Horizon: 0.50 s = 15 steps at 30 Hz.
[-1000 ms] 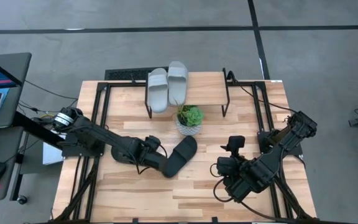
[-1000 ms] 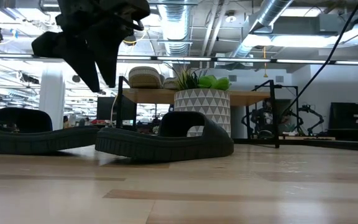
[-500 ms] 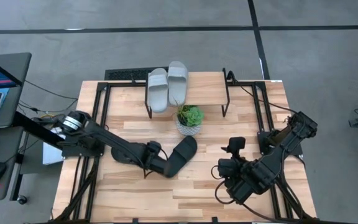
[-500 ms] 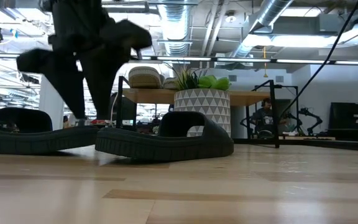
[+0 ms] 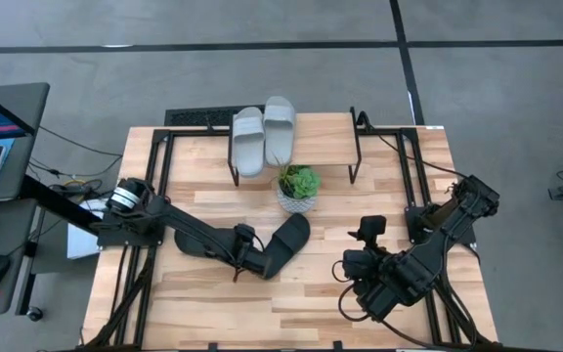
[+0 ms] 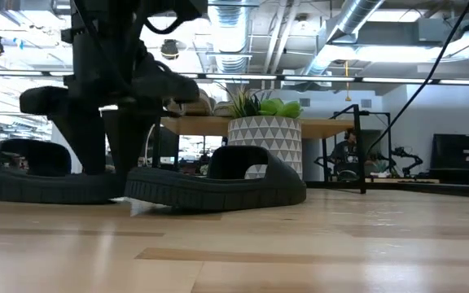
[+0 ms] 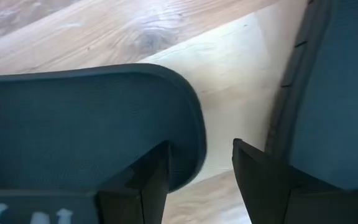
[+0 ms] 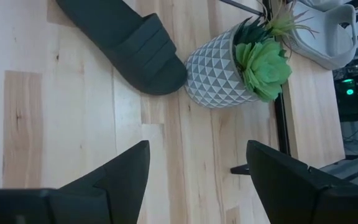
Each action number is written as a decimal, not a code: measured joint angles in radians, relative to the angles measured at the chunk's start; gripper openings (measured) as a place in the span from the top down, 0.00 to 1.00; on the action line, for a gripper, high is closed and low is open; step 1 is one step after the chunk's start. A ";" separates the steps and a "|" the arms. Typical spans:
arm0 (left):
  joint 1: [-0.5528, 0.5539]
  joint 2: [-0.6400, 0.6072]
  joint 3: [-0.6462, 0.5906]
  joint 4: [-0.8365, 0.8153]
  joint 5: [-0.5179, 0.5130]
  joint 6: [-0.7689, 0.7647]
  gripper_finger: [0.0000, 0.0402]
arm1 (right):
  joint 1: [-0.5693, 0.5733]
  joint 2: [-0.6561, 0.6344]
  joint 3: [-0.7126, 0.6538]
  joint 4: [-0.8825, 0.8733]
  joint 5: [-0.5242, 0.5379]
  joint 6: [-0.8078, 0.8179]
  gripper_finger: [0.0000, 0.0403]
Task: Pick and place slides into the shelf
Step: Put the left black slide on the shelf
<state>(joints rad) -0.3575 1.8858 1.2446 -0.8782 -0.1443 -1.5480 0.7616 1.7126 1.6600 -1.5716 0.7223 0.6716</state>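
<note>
Two black slides lie sole-down on the table. One point(image 6: 31, 175) point(image 7: 73, 124) sits mostly under my left arm in the high view; the other point(image 5: 283, 242) point(image 6: 218, 183) point(image 7: 334, 93) lies beside it. My left gripper point(image 5: 246, 259) point(image 6: 108, 167) point(image 7: 197, 180) is open and low at the first slide's rounded end. One finger is over its sole, the other over the gap between the slides. Two light grey slides point(image 5: 262, 135) point(image 6: 190, 99) rest on the shelf point(image 5: 325, 137) point(image 6: 332, 126). My right gripper point(image 5: 358, 266) point(image 8: 197, 186) waits open, off to the right. My left gripper comes down from above with its open fingers on either side of the rim of the black slide's rounded end point(image 7: 188, 124). I cannot tell whether a finger touches the slide. The slide lies flat on the table.
A potted plant in a white patterned pot point(image 5: 297, 191) point(image 6: 265, 142) point(image 8: 222, 68) stands just beyond the black slides, in front of the shelf. Black frame rails run along the table's left and right sides. Bare wood lies near the front edge.
My left gripper has dropped from well above the black slides to table level and moved a little toward the right and near edges, ending at the hidden slide's end. Both black slides have stayed in place.
</note>
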 joint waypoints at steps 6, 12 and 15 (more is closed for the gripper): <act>0.015 0.046 0.006 -0.001 0.005 0.007 0.59 | 0.000 0.000 0.000 0.001 0.000 0.000 0.35; 0.016 0.086 0.009 -0.001 -0.004 0.016 0.59 | 0.000 0.000 0.000 0.000 0.000 0.000 0.35; 0.016 0.103 0.011 0.000 -0.012 0.020 0.59 | 0.000 0.000 0.000 0.001 0.000 0.000 0.35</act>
<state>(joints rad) -0.3412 1.9886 1.2558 -0.8782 -0.1566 -1.5284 0.7616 1.7126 1.6600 -1.5710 0.7223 0.6720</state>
